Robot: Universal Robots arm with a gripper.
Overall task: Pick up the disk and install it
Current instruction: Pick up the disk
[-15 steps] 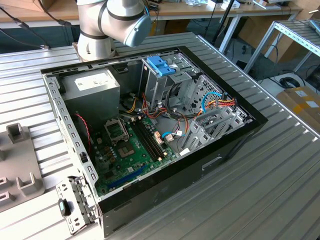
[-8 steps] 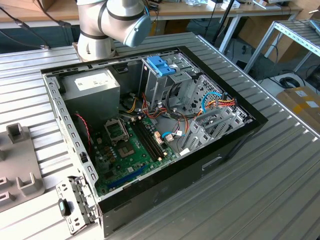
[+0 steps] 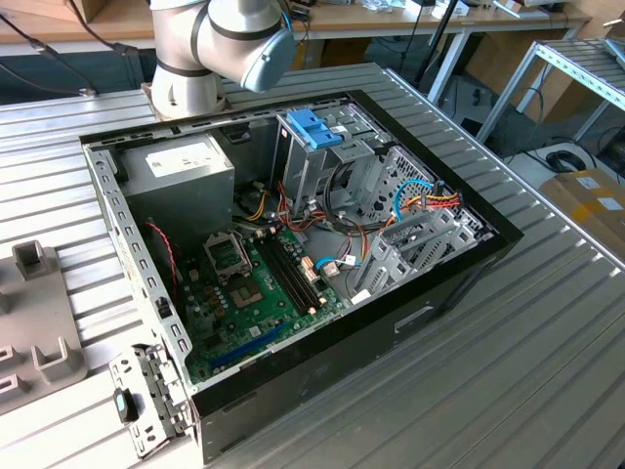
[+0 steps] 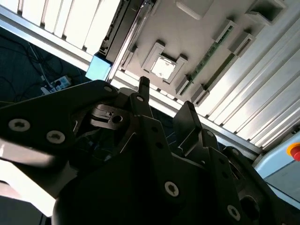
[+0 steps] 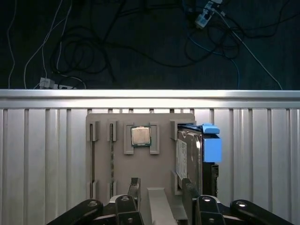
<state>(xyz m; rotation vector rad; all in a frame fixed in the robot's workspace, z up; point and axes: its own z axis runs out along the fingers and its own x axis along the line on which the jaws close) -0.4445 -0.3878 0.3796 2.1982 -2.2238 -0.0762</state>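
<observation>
Beyond your gripper (image 5: 161, 187) in the first wrist view, the disk (image 5: 189, 154) stands on edge in a slot of the grey tray (image 5: 108, 159). It sits just ahead of one finger (image 5: 187, 186), to one side of the gap. Your jaws are spread apart and hold nothing. A processor chip (image 5: 140, 136) lies in a tray pocket. The exterior view adds the open computer case (image 3: 439, 293) on the ribbed table (image 3: 547, 371), with the arm's base (image 3: 186, 59) behind it.
</observation>
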